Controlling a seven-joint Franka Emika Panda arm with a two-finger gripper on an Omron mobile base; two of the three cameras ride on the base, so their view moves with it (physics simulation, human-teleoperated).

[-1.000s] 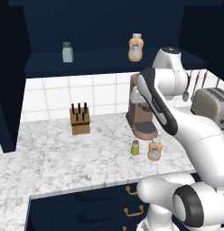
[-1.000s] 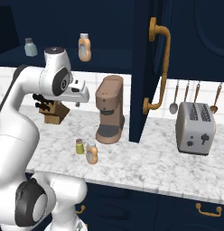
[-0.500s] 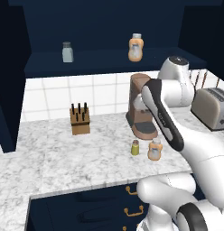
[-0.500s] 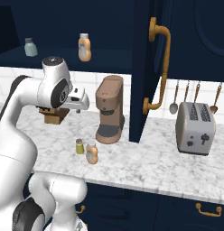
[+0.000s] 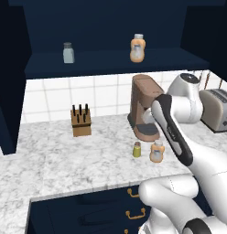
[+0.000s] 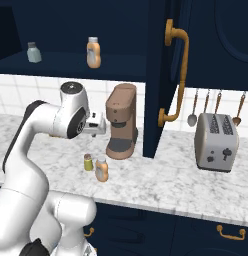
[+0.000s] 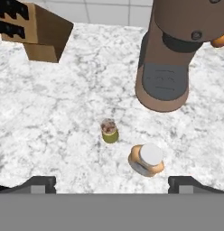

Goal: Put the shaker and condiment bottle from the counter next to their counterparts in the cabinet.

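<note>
The small yellow-green cylindrical shaker with a grey-silver cap (image 7: 109,131) and the slim orange condiment bottle with a pale grey cap (image 7: 147,159) stand upright just beside each other on the white-grey marble worktop (image 7: 64,113), in front of the brown coffee machine (image 7: 177,49). The end effector (image 7: 112,184) hovers above both with its jaws spread wide and nothing between them, so that either item can pass between the fingertips (image 7: 39,182) on descent. The dark navy wall cabinet (image 5: 110,64) holds the pale grey-blue shaker with a dark cap (image 5: 68,52) and the bulbous orange bottle with a white cap (image 5: 137,48), well apart on the shelf, which leaves room beside each. Neither transfer is done yet; judging by the alignment, the shaker is the likelier first target.
</note>
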